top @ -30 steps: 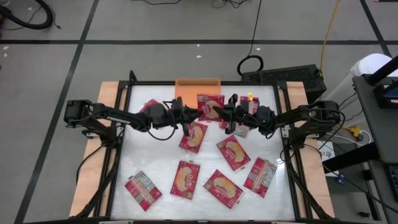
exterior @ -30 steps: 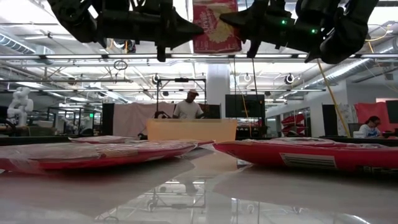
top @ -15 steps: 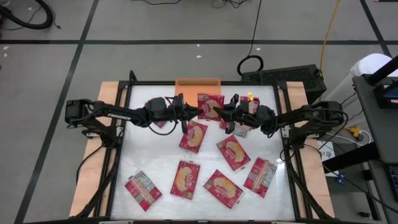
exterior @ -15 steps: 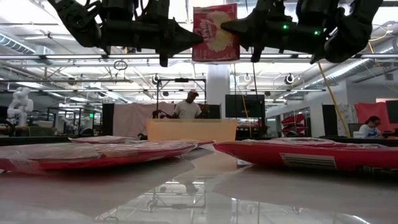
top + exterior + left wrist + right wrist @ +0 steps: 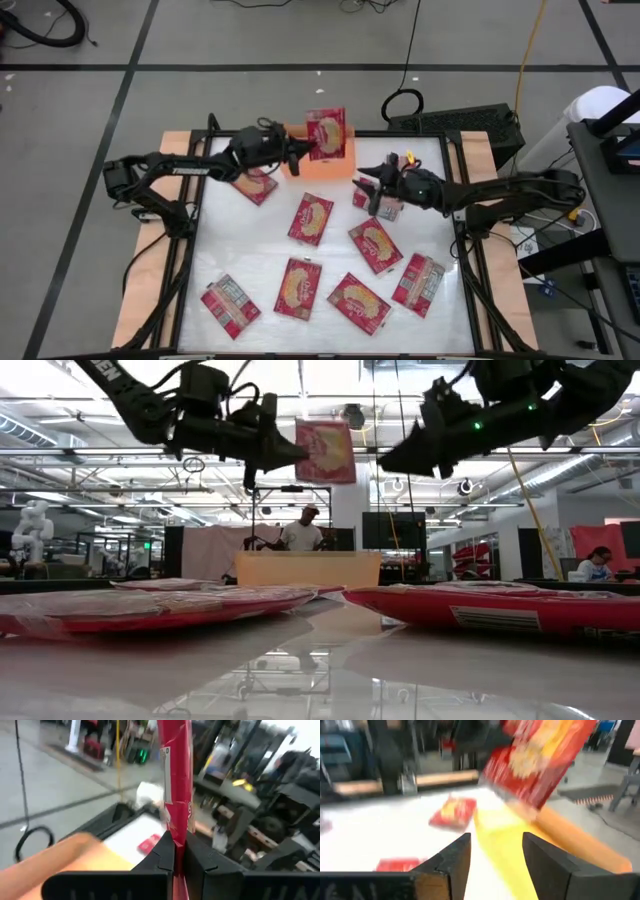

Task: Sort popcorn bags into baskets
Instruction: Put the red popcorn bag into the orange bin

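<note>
The left gripper (image 5: 303,152) is closed on a red popcorn bag (image 5: 327,134) and holds it in the air above the orange tray (image 5: 318,164), at the table's 12 o'clock edge. The right gripper (image 5: 370,186), toward 3 o'clock of it, has parted fingers and holds nothing.

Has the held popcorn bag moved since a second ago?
Yes. The popcorn bag, shut in the left gripper, has shifted toward the table's far edge and now hangs over the orange tray; the right gripper has let go.
</note>
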You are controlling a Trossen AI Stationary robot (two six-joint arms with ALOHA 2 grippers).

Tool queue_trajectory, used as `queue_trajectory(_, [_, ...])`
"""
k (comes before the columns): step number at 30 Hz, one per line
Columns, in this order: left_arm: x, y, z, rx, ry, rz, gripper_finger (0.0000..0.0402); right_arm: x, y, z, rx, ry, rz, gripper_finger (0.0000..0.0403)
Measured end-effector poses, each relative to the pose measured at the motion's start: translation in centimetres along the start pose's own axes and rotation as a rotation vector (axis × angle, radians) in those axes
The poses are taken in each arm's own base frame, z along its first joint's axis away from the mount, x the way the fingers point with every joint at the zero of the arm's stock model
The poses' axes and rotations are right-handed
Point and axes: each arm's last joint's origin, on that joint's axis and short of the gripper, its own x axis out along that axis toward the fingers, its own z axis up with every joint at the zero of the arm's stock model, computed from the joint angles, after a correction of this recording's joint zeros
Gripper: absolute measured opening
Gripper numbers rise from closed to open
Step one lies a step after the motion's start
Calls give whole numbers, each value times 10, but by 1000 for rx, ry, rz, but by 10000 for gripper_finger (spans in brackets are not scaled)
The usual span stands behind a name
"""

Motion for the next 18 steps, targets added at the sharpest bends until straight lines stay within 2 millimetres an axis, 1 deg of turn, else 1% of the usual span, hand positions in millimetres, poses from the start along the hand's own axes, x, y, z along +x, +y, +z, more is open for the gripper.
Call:
queue_trajectory(4, [5,13,11,-16,198,131,15,-2,0,-11,4,123,-3,170])
queue_trajectory(8, [3,18,28,6,319,313,20,-3,1,-20,2,205,-2,169])
queue_trajectory(11, [-1,23,38,1,392,427,28,-4,3,-22,-4,218,7,169])
queue_trajectory(13, [-3,26,42,-14,390,468,26,-5,4,-22,-11,202,14,169])
queue_trajectory(16, [-6,32,40,-52,411,502,14,-7,5,-27,-2,151,23,169])
queue_trajectory(18, [-7,35,39,-81,417,521,14,-10,5,-31,9,109,29,169])
